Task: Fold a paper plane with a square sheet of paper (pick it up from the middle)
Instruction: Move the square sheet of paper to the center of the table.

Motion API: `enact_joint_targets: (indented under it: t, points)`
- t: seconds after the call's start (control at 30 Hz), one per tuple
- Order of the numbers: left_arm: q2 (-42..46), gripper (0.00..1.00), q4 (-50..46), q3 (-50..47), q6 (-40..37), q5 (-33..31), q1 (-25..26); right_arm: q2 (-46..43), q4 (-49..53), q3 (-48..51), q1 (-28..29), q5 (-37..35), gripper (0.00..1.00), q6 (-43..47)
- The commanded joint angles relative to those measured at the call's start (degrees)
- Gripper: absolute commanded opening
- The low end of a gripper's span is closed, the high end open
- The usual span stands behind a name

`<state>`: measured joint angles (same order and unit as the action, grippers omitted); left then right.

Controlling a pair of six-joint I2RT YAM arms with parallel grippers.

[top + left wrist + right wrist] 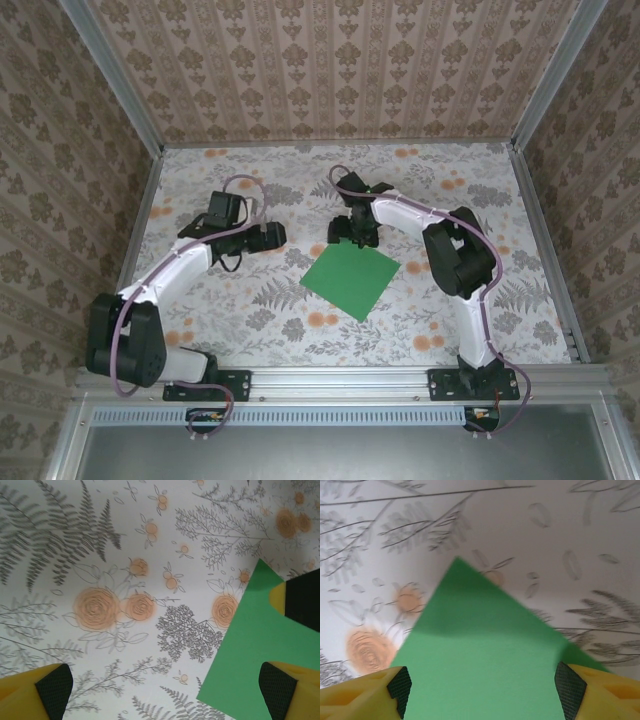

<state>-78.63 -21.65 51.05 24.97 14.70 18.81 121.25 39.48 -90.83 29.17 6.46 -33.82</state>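
The square sheet of paper (pixel 352 278) is bright green and lies flat on the floral tabletop, turned like a diamond. My right gripper (pixel 351 238) stands over its far corner. In the right wrist view the right gripper (pixel 482 687) is open, its black pads (pixel 400 685) wide apart on either side of the green sheet (pixel 480 630), with the sheet's corner pointing away. My left gripper (pixel 275 236) hovers just left of the sheet. It is open (pixel 165 695) over bare tablecloth, and the sheet's edge (pixel 255 650) runs by its right finger (pixel 282 692).
A floral cloth (pixel 250 320) covers the table, and patterned walls (pixel 330 70) close it in on three sides. A metal rail (pixel 340 378) carries both arm bases at the near edge. The right gripper's yellow and black finger (pixel 297 600) shows in the left wrist view.
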Motion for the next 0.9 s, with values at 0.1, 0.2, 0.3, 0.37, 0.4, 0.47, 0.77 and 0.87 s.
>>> enact_joint_targets:
  t: [0.1,0.2,0.3,0.37,0.4,0.47,0.77,0.87]
  points:
    - [-4.29,0.98,2.76,1.99,7.09,2.62,5.36,-2.61,3.14,6.85,-4.32,-3.49,0.8,-0.06]
    - [-5.78,0.98,3.67,2.17,9.14,2.06,8.57,-7.65,1.04,13.74,-6.21,-5.12,0.81,-2.42]
    - [-6.68,0.98,4.8,1.97,11.15,1.43,10.89,-13.22,0.0,20.78,-7.11,-7.34,0.81,-5.06]
    - [-6.96,0.98,5.55,1.71,12.06,1.25,12.0,-16.43,-0.35,24.27,-7.17,-8.63,0.82,-6.07]
    - [-7.05,0.98,5.82,1.64,12.51,1.05,12.48,-18.21,-0.22,25.56,-7.18,-9.15,0.82,-5.99]
    - [-7.05,0.98,6.08,1.51,13.2,0.73,13.06,-21.66,0.56,26.55,-7.06,-10.81,0.82,-3.69]
    - [-4.74,1.0,6.0,-0.75,15.3,-2.3,13.27,-26.91,8.27,24.65,2.2,-10.21,1.0,18.79]
    - [-3.99,1.0,5.92,-1.43,15.73,-3.09,13.01,-25.1,10.17,24.49,3.94,-9.14,1.0,20.95]
